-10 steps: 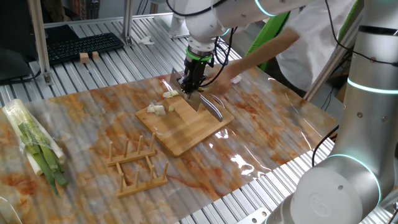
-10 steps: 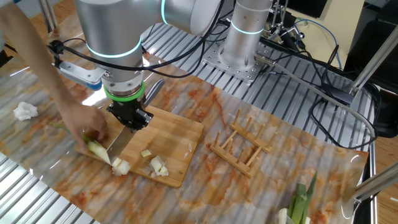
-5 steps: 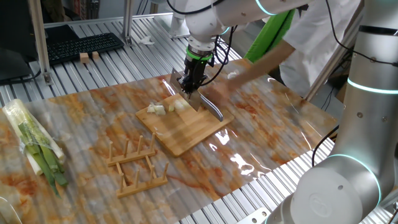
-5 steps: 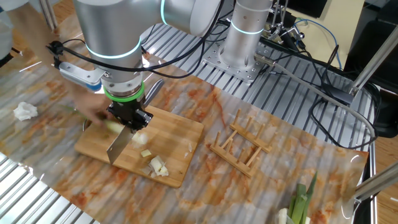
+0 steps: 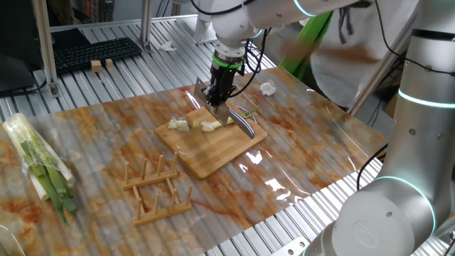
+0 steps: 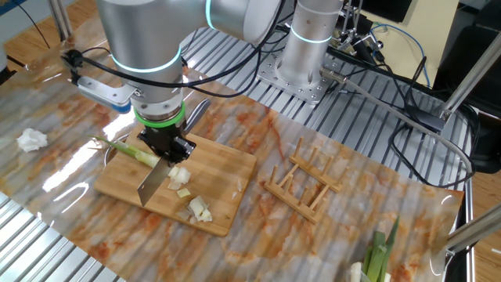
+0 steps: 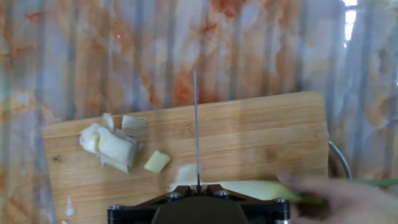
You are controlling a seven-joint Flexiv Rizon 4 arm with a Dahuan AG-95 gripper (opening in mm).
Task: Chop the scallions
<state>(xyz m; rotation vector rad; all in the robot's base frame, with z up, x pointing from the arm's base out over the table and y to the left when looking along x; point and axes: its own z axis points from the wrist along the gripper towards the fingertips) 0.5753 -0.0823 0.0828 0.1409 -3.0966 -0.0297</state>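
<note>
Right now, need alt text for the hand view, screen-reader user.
Looking straight down a knife blade set edge-on over a wooden cutting board. Chopped scallion chunks lie left of the blade; a pale stalk runs to its right along the bottom edge, a blurred hand on it.

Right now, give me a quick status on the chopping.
Gripper shut on knife. Blade raised over scallion stalk; cut chunks on board. Nothing in the way.

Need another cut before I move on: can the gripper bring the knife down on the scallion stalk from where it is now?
Probably yes. The gripper holds the knife right over the scallion stalk on the cutting board, nothing between.
</note>
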